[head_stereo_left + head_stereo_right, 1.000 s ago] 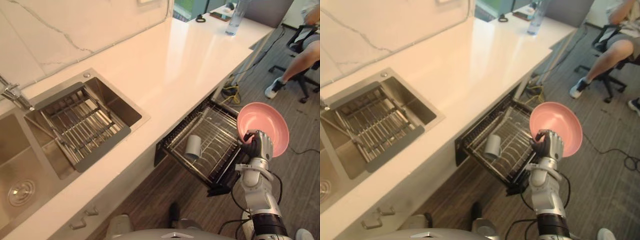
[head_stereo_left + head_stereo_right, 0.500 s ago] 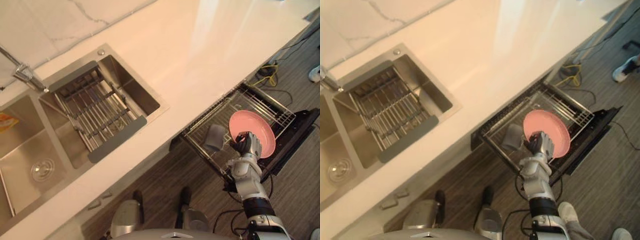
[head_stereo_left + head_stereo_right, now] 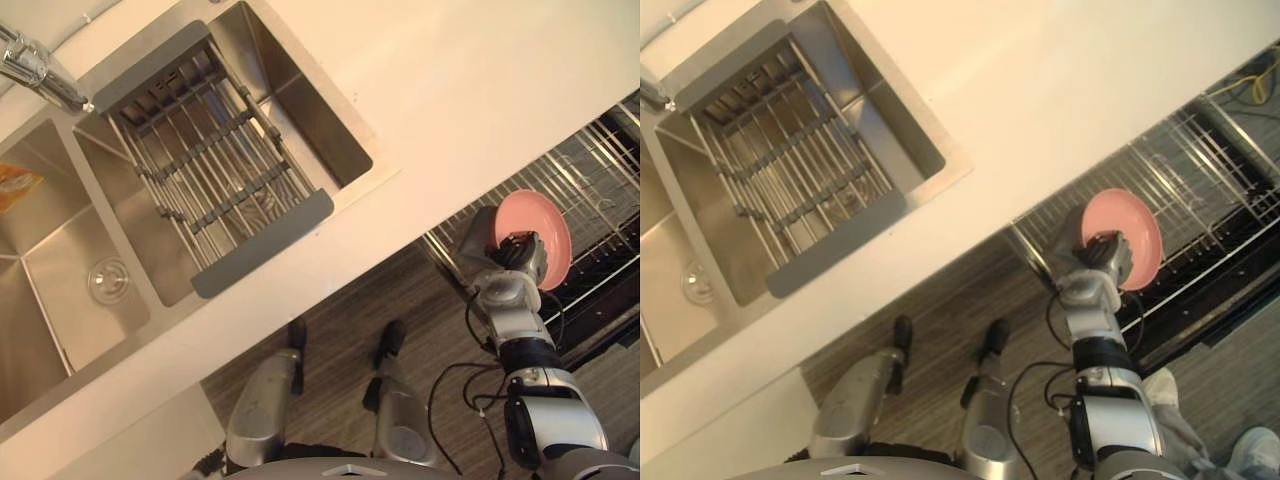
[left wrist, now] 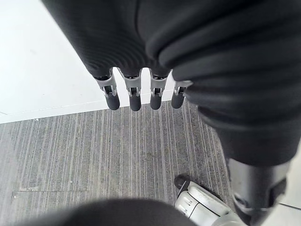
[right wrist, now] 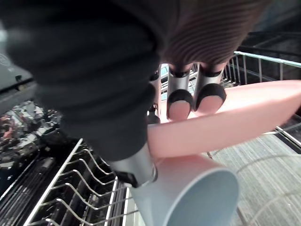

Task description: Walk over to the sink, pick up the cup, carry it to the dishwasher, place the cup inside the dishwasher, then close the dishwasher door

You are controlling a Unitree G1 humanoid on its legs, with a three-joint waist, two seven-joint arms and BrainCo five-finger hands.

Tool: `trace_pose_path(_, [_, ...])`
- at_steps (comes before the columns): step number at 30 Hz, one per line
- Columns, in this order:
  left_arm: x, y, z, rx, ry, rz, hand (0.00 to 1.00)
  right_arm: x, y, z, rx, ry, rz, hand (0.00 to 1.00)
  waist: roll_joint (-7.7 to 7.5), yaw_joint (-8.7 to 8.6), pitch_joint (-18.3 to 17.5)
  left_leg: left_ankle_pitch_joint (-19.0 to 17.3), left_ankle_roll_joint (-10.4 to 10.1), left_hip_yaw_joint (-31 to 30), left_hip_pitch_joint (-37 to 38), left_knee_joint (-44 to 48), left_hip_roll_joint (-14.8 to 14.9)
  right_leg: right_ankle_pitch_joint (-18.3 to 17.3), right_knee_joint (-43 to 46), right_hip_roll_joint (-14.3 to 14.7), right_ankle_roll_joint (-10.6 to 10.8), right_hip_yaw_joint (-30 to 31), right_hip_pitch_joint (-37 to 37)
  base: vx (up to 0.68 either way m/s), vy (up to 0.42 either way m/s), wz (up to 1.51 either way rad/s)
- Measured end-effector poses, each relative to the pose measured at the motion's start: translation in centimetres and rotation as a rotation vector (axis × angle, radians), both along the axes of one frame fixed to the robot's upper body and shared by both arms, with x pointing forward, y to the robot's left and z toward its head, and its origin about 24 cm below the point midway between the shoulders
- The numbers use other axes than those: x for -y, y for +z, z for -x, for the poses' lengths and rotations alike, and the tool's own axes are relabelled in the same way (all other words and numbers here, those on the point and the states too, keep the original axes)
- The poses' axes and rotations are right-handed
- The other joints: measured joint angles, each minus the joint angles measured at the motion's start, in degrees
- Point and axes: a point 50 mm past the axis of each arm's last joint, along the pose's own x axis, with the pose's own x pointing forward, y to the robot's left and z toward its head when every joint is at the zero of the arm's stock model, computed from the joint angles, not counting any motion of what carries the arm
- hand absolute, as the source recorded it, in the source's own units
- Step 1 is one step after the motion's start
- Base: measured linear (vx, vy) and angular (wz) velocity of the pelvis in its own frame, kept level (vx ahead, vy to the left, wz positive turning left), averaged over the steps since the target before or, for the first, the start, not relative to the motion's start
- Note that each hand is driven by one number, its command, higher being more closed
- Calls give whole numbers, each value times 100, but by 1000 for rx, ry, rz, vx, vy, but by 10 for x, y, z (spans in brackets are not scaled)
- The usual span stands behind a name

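From my feed, the right robot hand (image 3: 520, 256) is closed on a pink plate (image 3: 546, 224). In its wrist view the fingertips (image 5: 181, 102) press on the plate's upper face at the rim, and the thumb comes up from beneath, so the plate is pinched between them. The plate is held tilted, face up, above the pulled-out dishwasher rack (image 3: 600, 175), which sticks out from under the front edge of the white surface (image 3: 480, 90).

The cup (image 3: 477, 236), grey, is not in either hand. It lies on its side on the rack wires, just beside the plate on the robot's left. In the right wrist view its open mouth faces the camera directly under the plate's rim; I cannot tell whether the two touch.

The left robot hand (image 4: 134, 96) hangs over the striped floor (image 4: 117, 155) with its fingers straight and nothing in it.

Further to my left the steel sink (image 3: 60, 290) is set into the surface. A strainer rack (image 3: 215, 160) sits across one basin and the tap (image 3: 35, 72) is at the back edge.
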Motion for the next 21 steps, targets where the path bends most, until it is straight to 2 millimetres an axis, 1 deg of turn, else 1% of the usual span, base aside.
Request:
trace_pose_path(3, [2, 0, -3, 5, -16, 3, 0, 6, 0, 3, 17, -55, -26, 100, 52, -24, 79, 33, 7, -19, -26, -6, -51, 7, 1, -51, 6, -17, -19, -44, 30, 5])
trace_pose_path(6, [1, 1, -5, 9, -12, 7, 0, 9, 3, 3, 25, -75, -58, 100, 52, -29, 81, 54, 13, -1, -90, -7, -73, 33, 1, -74, -11, 15, -96, -57, 15, -2])
trace_pose_path(10, [0, 1, -8, 6, -38, 7, 0, 12, 0, 2, 41, -118, -173, 100, 52, -29, 81, 176, -16, -12, -96, -156, -78, 24, 92, -93, -55, 14, -196, -56, -14, 2])
trace_pose_path(15, [-1, 1, -9, 8, -55, 4, 0, 18, -13, 8, 9, -181, -243, 100, 54, -15, 81, 284, -69, -69, 5, -356, -75, 2, 192, -99, -40, 0, -195, -35, -27, 6])
trace_pose_path(16, [-1, 1, -9, 4, -56, 4, 0, 18, -16, 9, -2, -194, -268, 0, 54, -20, 81, 321, -94, -69, 16, -413, -75, 2, 193, -101, -41, 14, -204, -30, -28, 3])
trace_pose_path(21, [-1, 0, -10, 0, -55, 4, 0, 19, -31, 17, -51, -248, -335, 0, 54, -16, 81, 429, -84, -11, 125, -612, -58, 6, 208, -95, -46, 43, -210, 2, -3, -2])
